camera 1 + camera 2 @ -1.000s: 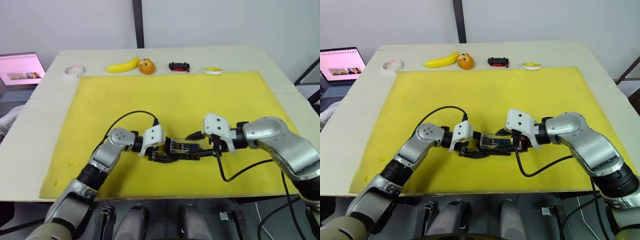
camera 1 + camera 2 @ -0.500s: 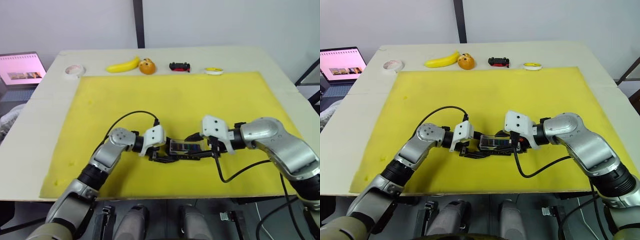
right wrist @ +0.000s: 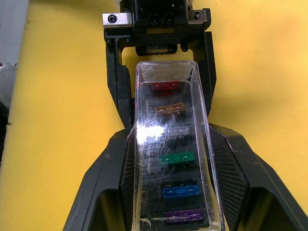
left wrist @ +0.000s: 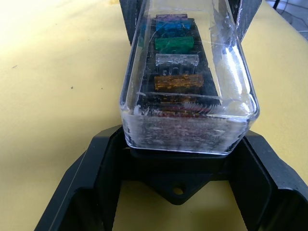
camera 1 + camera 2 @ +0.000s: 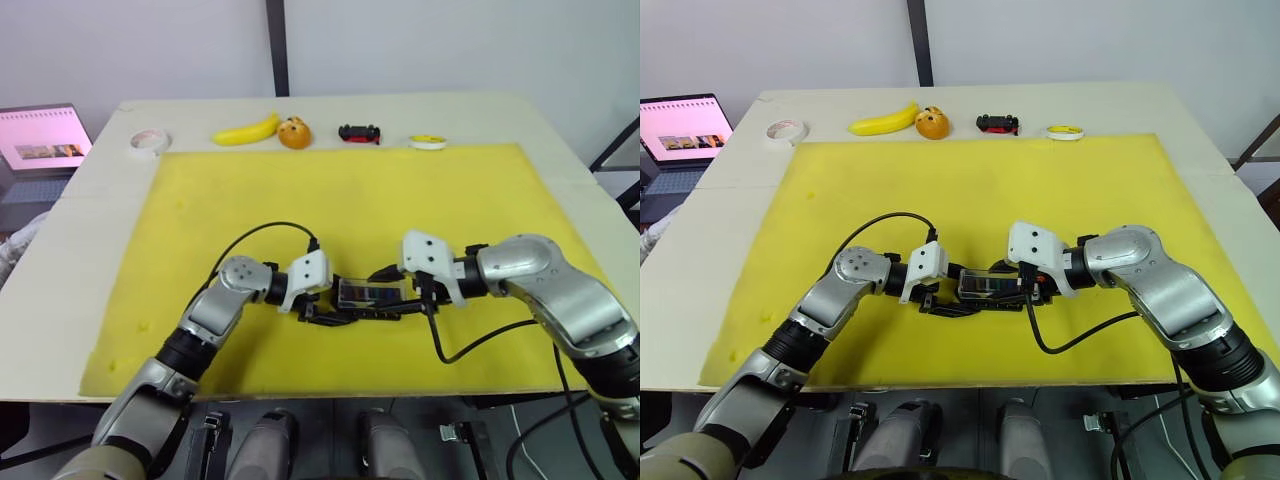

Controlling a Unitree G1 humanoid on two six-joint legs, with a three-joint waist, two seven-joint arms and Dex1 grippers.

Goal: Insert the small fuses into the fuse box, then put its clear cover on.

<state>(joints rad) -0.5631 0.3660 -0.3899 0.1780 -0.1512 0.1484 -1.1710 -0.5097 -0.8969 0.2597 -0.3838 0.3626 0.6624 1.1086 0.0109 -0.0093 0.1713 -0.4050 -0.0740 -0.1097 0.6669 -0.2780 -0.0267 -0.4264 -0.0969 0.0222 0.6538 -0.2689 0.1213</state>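
Observation:
The black fuse box lies on the yellow mat near its front middle. The clear cover sits over it. Under the cover stand the small fuses in a row: red, orange, grey, green, blue, purple. My left gripper grips one end of the box at its base. From the opposite end my right gripper presses its fingers against the cover's long sides. Both arms meet at the box.
Along the table's far edge lie a white tape roll, a banana, an orange round item, a black-and-red toy car and a yellow-white roll. A laptop stands off the table at the far left.
My right gripper has edged slightly down at its end of the box. The box, the cover and the left gripper stay where they were.

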